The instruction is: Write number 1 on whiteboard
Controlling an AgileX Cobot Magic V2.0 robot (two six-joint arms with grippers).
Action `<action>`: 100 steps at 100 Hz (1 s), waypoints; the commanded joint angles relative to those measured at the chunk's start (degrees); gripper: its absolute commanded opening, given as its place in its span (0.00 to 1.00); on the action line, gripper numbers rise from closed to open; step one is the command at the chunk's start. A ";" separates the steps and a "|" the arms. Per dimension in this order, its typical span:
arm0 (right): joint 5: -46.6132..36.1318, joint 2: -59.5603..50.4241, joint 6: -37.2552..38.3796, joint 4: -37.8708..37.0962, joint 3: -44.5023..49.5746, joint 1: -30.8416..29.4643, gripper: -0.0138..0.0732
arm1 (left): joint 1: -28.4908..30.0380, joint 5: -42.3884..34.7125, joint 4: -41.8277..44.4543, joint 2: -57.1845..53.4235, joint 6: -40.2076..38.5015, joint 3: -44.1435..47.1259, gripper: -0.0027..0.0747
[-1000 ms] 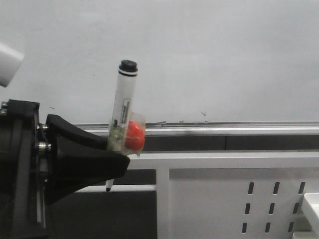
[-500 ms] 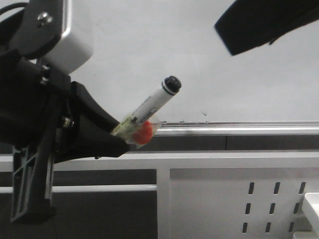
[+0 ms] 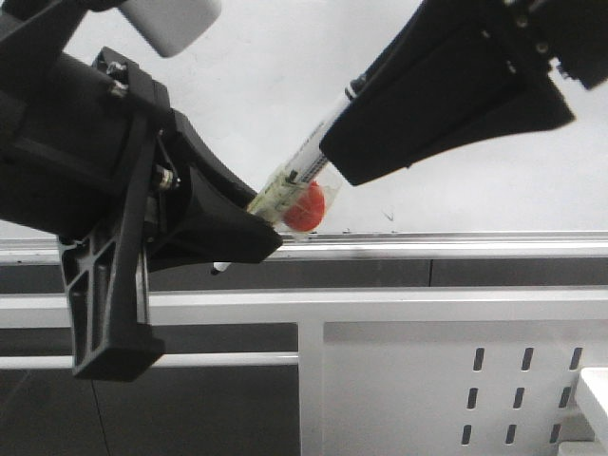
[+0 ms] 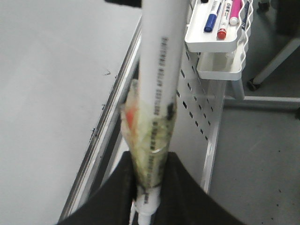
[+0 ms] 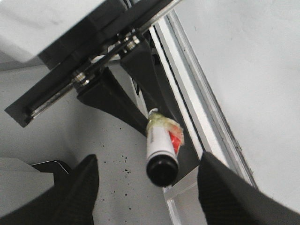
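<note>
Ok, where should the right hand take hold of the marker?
On the marker, take the black cap at the free upper end, coming along the barrel from the upper right, a finger each side. The left hand clamps the tip end, and a taped red lump bulks the middle.

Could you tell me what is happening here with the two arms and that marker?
The left hand is shut on a capped marker, angled up toward the whiteboard. The right hand is open around the marker's black cap, apparently about to pull it off. No number 1 shows on the board.
</note>
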 commanded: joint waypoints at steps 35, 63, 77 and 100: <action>1.93 -0.69 -1.48 4.01 -3.44 0.10 0.53 | -0.64 -4.05 -1.21 -1.62 -0.18 -1.76 0.01; 0.93 -0.69 -1.48 4.01 -3.44 0.10 0.46 | -0.64 -5.29 -1.21 -1.62 -0.18 -1.76 0.01; 0.09 -0.69 -1.48 4.01 -3.44 0.10 0.08 | -0.64 -6.78 -1.21 -1.62 -0.18 -1.76 0.01; -1.69 -0.69 -1.39 4.14 -3.44 0.10 0.08 | -0.64 -9.15 -2.50 -1.79 -0.18 -1.76 0.01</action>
